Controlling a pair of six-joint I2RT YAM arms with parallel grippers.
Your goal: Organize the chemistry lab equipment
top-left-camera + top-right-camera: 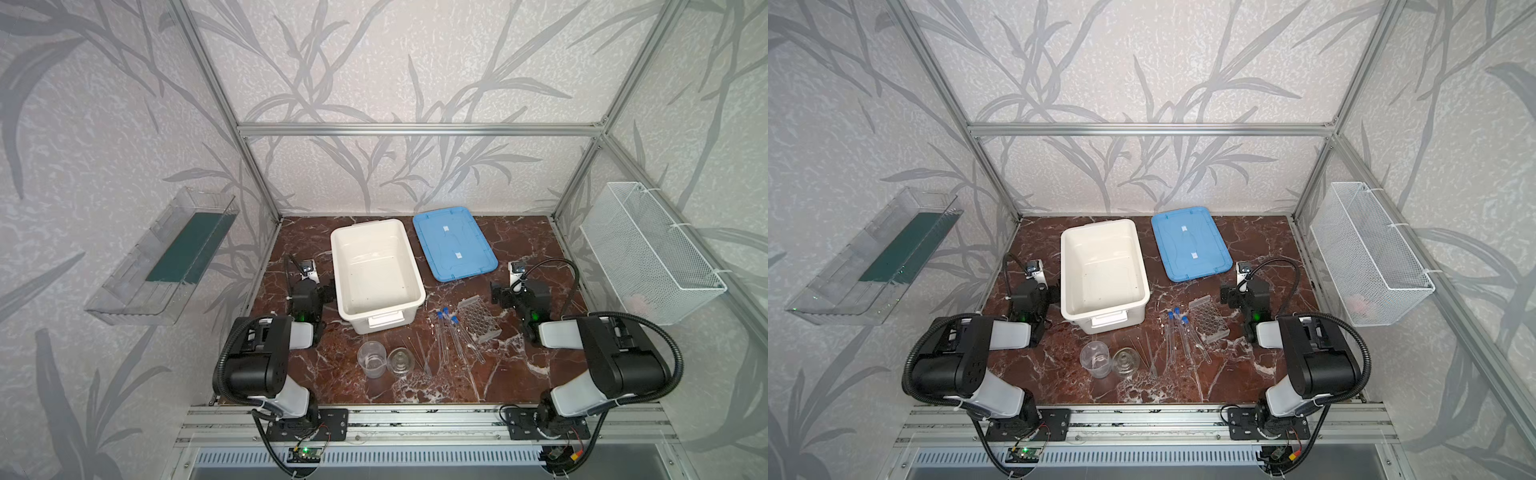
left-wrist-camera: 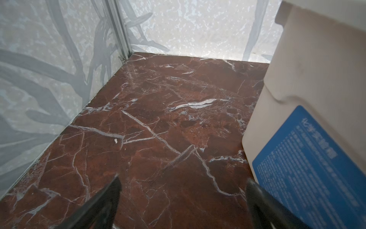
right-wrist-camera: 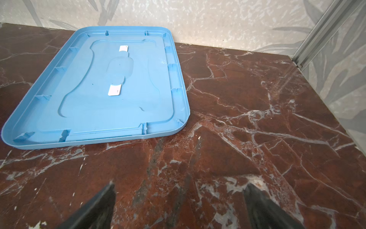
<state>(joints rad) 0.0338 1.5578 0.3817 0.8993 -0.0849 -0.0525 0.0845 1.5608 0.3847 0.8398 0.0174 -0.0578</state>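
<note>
The chemistry lab equipment lies loose on the marble table (image 1: pixel 515 374) near the front, at about 5 o'clock from the open white tub (image 1: pixel 374 270), with none of it in the tub. Taking the back wall as 12, the clear beaker (image 1: pixel 371 359) and small flask (image 1: pixel 401 362) stand side by side. The thin glass rods (image 1: pixel 423 355) and three blue-capped tubes (image 1: pixel 454 336) lie flat at their 3 o'clock, long axes running roughly 12 to 6 with the caps at the 12 end. The tube rack (image 1: pixel 478 320) sits just beside the tubes. Both grippers face 12, away from all this. The left gripper (image 2: pixel 183 182) is beside the tub wall and the right gripper (image 3: pixel 179 186) looks toward the blue lid (image 3: pixel 99 83), each with jaws spread wide and holding nothing. Rack and tubes lie at about 7 o'clock from the right gripper, which I judge the nearer arm for them. The beaker sits at 5 o'clock from the left.
</note>
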